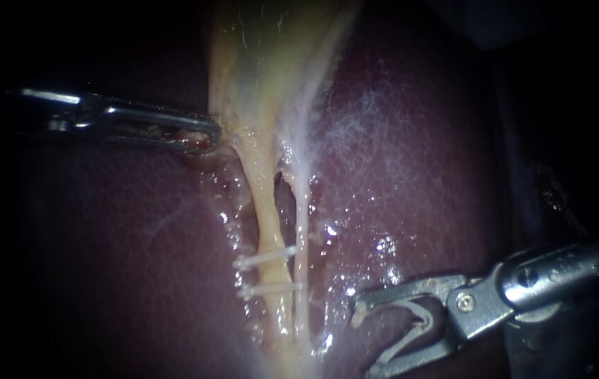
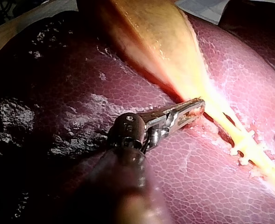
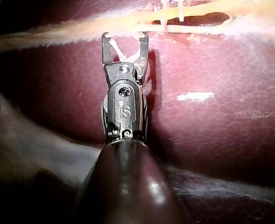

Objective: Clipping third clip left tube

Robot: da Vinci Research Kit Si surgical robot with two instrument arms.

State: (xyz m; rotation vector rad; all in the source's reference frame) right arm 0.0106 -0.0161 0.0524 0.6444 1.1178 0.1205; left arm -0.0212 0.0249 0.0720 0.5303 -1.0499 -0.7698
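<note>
Two pale tubes run down from the gallbladder (image 1: 271, 56): the yellowish left tube (image 1: 266, 217) and the whiter right tube (image 1: 304, 224). Two white clips (image 1: 269, 257) (image 1: 273, 288) sit across the left tube, one just below the other. My right instrument (image 1: 366, 338) lies low and to the right of the tubes, apart from them. Its jaws are open, with a white clip (image 1: 412, 330) seated inside them. In the right wrist view the jaw tips (image 3: 125, 39) stand just short of the tubes. My left instrument (image 1: 201, 137) is shut on tissue at the gallbladder's left edge.
Dark red liver (image 1: 412, 175) surrounds the tubes on both sides. A dark window (image 1: 285, 200) opens between the two tubes above the clips. The liver surface is wet and glistening near the clips.
</note>
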